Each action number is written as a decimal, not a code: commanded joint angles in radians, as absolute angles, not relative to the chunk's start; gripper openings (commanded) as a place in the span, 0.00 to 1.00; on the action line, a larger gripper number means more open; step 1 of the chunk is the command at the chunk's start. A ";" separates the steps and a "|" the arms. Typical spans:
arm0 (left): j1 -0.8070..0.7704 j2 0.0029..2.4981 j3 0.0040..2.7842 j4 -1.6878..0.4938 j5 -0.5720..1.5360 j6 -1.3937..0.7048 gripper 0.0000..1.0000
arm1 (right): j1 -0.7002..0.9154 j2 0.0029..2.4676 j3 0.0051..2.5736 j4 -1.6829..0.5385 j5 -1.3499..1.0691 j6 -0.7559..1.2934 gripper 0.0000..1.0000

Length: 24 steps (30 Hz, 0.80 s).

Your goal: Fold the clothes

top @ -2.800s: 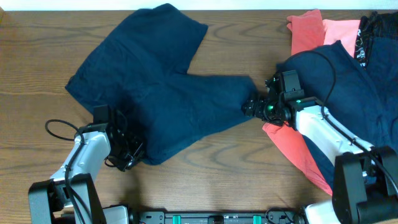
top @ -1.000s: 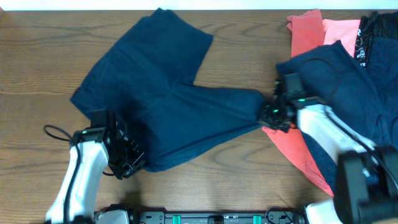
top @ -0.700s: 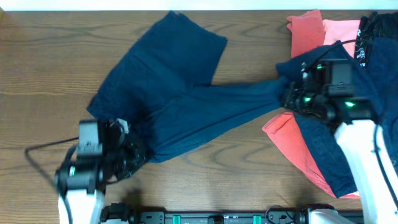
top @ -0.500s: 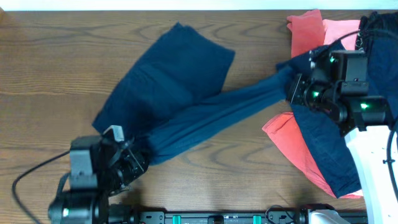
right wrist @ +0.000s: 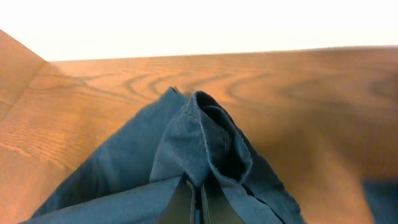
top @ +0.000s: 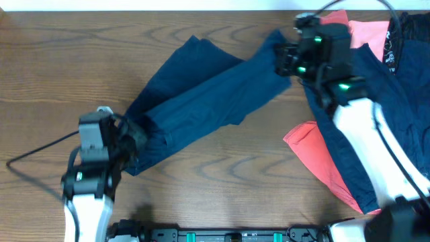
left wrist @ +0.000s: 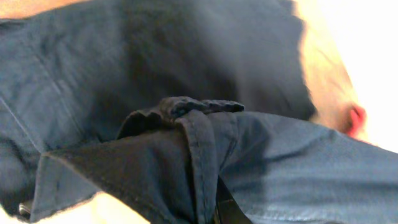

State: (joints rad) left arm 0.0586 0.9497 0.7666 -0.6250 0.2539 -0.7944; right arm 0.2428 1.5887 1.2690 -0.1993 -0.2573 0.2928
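A navy blue garment (top: 201,101) hangs stretched in a diagonal band between my two grippers, above the wooden table (top: 222,181). My left gripper (top: 129,132) is shut on its near-left end. In the left wrist view the bunched hem (left wrist: 193,134) runs down into the left gripper (left wrist: 208,213). My right gripper (top: 281,59) is shut on the far-right end, near the table's back edge. The right wrist view shows a folded peak of navy cloth (right wrist: 205,137) pinched in the right gripper (right wrist: 198,208), with the rest trailing to the left.
A pile of clothes lies at the right: a coral garment (top: 316,151), another navy garment (top: 396,114), a pink piece (top: 366,30) and a black printed one (top: 406,30). The left arm's cable (top: 33,156) trails over the table's left side.
Both grippers have lifted the navy garment. The right one swung from beside the pile toward the back edge, and the cloth went from spread flat to a taut diagonal band.
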 commanded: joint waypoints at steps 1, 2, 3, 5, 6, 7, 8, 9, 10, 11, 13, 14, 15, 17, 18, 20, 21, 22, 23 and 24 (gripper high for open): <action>0.125 1.057 0.772 -0.577 0.133 -0.879 0.07 | 0.265 1.678 1.296 -0.091 -0.162 0.273 0.01; 0.142 1.086 0.772 -0.557 0.133 -0.897 0.07 | 0.274 1.710 1.296 -0.043 -0.162 0.273 0.01; 0.159 1.114 0.772 -0.538 0.133 -0.916 0.07 | 0.283 1.737 1.296 -0.005 -0.162 0.273 0.01; 0.194 1.168 0.772 -0.505 0.133 -0.960 0.07 | 0.301 1.796 1.296 0.080 -0.162 0.273 0.01; 0.207 1.189 0.772 -0.493 0.133 -0.973 0.07 | 0.310 1.826 1.296 0.122 -0.162 0.277 0.01; 0.216 1.209 0.772 -0.485 0.133 -0.984 0.08 | 0.318 1.851 1.296 0.157 -0.162 0.277 0.01; 0.224 1.230 0.772 -0.480 0.134 -0.999 0.17 | 0.330 1.885 1.296 0.200 -0.162 0.278 0.01; 0.226 1.248 0.772 -0.477 0.134 -1.015 0.34 | 0.338 1.906 1.296 0.226 -0.162 0.284 0.01; 0.226 1.267 0.772 -0.472 0.134 -1.020 0.47 | 0.350 1.934 1.296 0.258 -0.162 0.284 0.06; 0.226 1.283 0.772 -0.472 0.134 -1.020 0.56 | 0.362 1.962 1.296 0.284 -0.162 0.284 0.23; 0.226 1.305 0.772 -0.473 0.134 -1.019 0.66 | 0.380 2.001 1.296 0.297 -0.162 0.284 0.70; 0.226 1.309 0.772 -0.473 0.135 -1.019 0.68 | 0.387 2.013 1.296 0.286 -0.163 0.283 0.81; 0.227 1.310 0.772 -0.474 0.137 -1.019 0.70 | 0.391 2.016 1.296 0.266 -0.162 0.282 0.89; 0.237 1.306 0.772 -0.474 0.138 -1.019 0.76 | 0.392 2.016 1.296 0.211 -0.162 0.256 0.99; 0.247 1.303 0.772 -0.479 0.138 -1.018 0.77 | 0.392 2.009 1.296 0.184 -0.162 0.242 0.99; 0.271 1.295 0.772 -0.513 0.138 -1.016 0.78 | 0.386 1.993 1.296 0.120 -0.162 0.214 0.99; 0.287 1.292 0.772 -0.539 0.138 -1.015 0.79 | 0.382 1.984 1.296 0.083 -0.162 0.206 0.99; 0.304 1.292 0.772 -0.573 0.138 -1.015 0.81 | 0.378 1.974 1.296 0.046 -0.161 0.204 0.99; 0.319 1.293 0.771 -0.614 0.137 -1.015 0.87 | 0.373 1.962 1.296 -0.001 -0.161 0.204 0.99; 0.331 1.294 0.767 -0.643 0.136 -1.011 0.93 | 0.369 1.953 1.296 -0.037 -0.161 0.204 0.99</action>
State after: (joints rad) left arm 0.2958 1.3010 0.7677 -0.5964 0.1547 -1.0100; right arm 0.3820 2.0087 1.2812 0.0090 -0.1745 0.2359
